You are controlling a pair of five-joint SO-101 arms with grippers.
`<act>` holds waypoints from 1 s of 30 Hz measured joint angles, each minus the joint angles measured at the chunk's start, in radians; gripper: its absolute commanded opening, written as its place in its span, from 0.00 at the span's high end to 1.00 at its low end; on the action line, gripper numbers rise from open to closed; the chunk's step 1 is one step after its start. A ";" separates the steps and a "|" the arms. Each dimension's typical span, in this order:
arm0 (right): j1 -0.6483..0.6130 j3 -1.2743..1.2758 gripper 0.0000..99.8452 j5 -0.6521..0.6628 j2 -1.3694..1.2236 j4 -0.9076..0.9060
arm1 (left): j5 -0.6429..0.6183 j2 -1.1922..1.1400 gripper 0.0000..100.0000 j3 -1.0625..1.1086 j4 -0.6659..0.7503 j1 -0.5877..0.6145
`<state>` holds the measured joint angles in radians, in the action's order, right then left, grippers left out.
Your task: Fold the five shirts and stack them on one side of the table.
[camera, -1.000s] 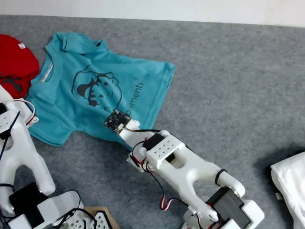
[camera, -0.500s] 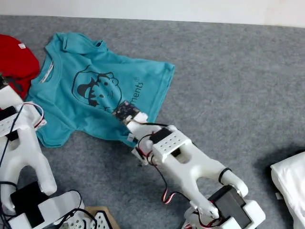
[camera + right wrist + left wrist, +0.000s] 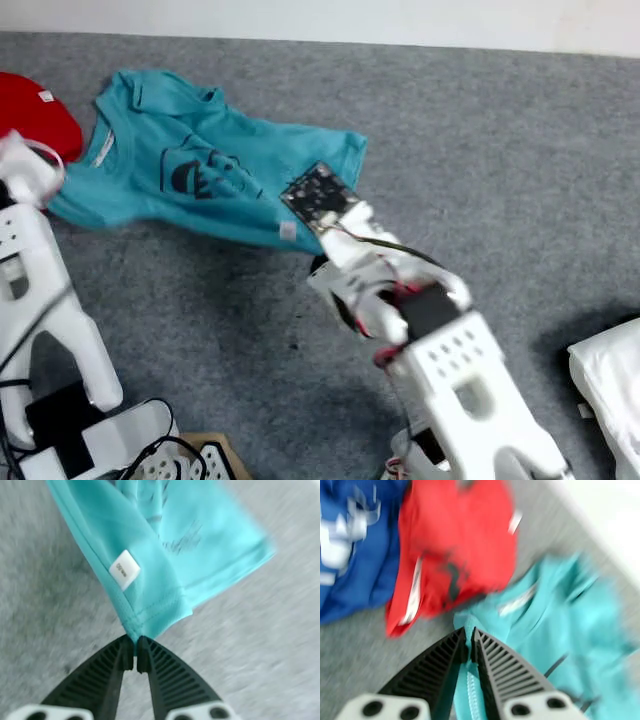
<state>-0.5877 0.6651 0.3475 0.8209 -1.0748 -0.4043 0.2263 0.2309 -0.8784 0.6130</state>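
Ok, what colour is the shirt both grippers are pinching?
The shirt is teal with a dark graphic on its front; the high view shows it best.

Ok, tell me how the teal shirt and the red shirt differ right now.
The teal shirt is pinched by the left hand and the right hand; the red shirt is held by neither. The teal shirt is spread out with its near edge raised by the two hands, while the red shirt sits bunched in a heap. The red shirt rests on the grey carpet, the teal one only partly, and both carry a dark print.
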 measured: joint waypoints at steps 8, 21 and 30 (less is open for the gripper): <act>0.086 -0.328 0.99 0.069 0.103 -0.196 | -0.091 0.195 0.99 -0.235 -0.120 -0.002; 0.091 -0.786 0.99 0.114 0.118 -0.350 | -0.097 0.646 0.99 -0.249 -0.147 -0.002; 0.091 -0.971 0.99 0.117 0.130 -0.350 | -0.259 0.907 0.99 -0.253 -0.147 -0.002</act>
<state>-0.4971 -0.3061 0.4641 0.9513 -1.4246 -0.6636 1.1331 -0.0222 -1.0257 0.6114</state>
